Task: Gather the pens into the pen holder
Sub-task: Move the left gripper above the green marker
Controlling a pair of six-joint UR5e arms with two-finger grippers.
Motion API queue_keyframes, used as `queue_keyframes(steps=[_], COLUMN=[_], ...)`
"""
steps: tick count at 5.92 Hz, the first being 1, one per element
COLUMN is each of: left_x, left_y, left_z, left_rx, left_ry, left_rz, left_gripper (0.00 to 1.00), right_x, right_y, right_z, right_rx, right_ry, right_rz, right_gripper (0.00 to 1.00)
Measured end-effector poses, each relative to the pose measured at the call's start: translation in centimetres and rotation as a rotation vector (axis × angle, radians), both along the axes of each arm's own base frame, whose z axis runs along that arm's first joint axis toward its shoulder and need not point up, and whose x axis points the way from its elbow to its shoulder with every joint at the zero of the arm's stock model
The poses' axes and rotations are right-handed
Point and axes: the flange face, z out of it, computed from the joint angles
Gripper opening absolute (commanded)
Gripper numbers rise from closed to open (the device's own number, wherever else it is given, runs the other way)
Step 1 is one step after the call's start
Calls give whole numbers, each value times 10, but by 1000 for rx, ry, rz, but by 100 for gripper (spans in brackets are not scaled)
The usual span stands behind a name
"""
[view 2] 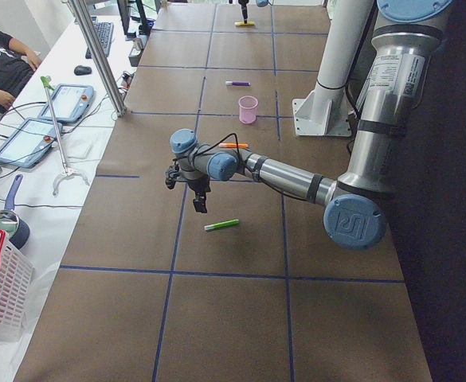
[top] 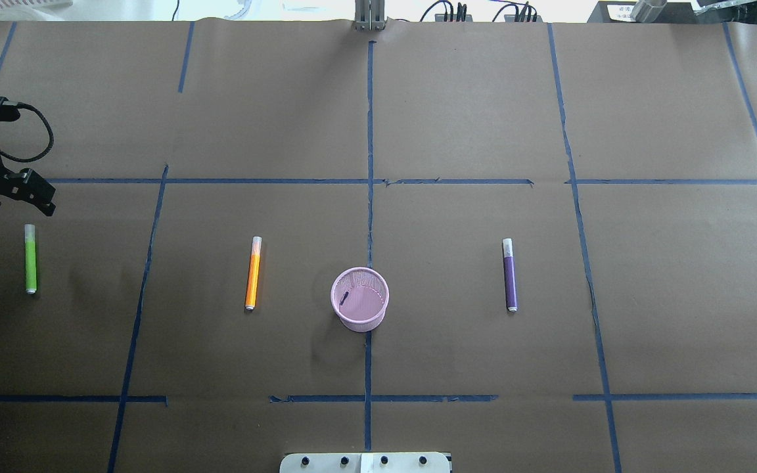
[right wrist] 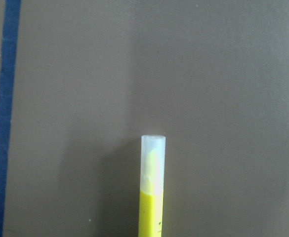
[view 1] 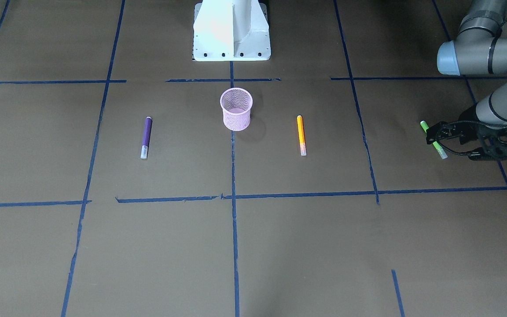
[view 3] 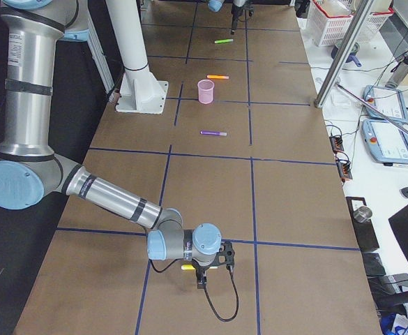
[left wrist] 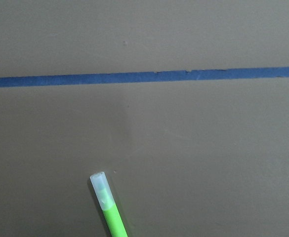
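Left fingers (top: 38,196) hang apart, and we see the green pen (top: 30,258) lying just beside them on the brown-paper tabletop (top: 470,105). The orange pen (top: 253,276), pink pen holder (top: 359,323) and purple pen (top: 510,279) sit progressively farther off. Whether our right fingers (view 3: 202,279) are parted, we cannot tell. Blue tape (top: 369,131) grids the paper.

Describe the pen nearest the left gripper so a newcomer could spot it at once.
From the pink holder mid-table, go toward the robot's left, past the orange pen. The next, lying flat close to the left gripper, is the green pen. It alone is bright green, with a pale cap.
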Motion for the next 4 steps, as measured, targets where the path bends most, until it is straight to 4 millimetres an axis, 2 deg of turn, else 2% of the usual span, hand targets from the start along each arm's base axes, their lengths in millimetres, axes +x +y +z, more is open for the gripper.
queue_keyframes(steps=[4], left_x=[9], left_y=[-5], left_z=[35], left_rx=[-13], left_ry=[0], left_rz=[-7], left_gripper=[100], right_x=[-8], right_y=[-4], right_z=[-2], right_rx=[3], right_ry=[-2], right_rz=[-11], right_gripper=[100])
